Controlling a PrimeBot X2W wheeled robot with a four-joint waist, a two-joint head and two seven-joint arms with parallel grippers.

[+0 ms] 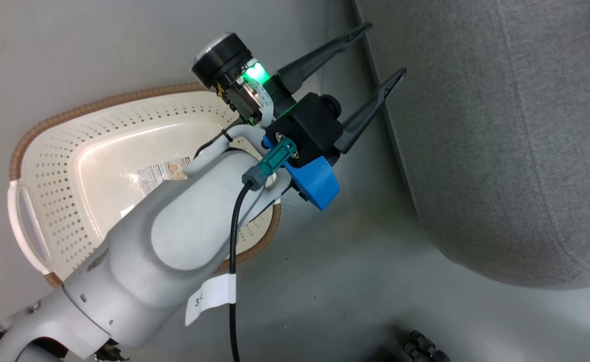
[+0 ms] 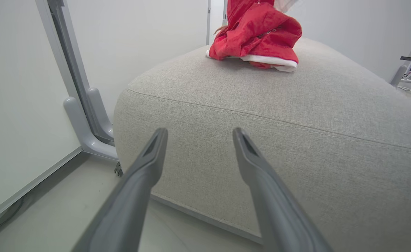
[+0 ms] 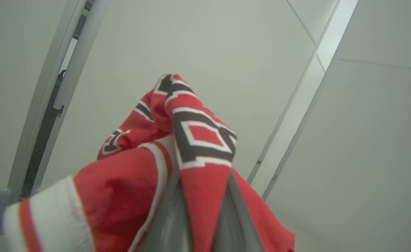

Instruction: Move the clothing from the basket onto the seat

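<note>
Cream plastic, the basket (image 1: pixel 48 166) sits on the floor at the head view's left, with the pale left arm reaching over it. The left gripper (image 1: pixel 385 49) holds its fingers wide apart just beside the grey seat (image 1: pixel 501 125). From the left wrist, red clothing (image 2: pixel 258 35) rests on the seat's top. From the right wrist, the right gripper (image 3: pixel 205 175) is clamped on a fold of it.

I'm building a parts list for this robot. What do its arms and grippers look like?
The left forearm is a pale-grey shell with a black cable and a handwritten white tag. Its wrist carries a teal connector, a blue plastic bracket, a black block and a green light. The left gripper has two long, dark, tapering fingers; the right gripper's fingers look grey.
</note>
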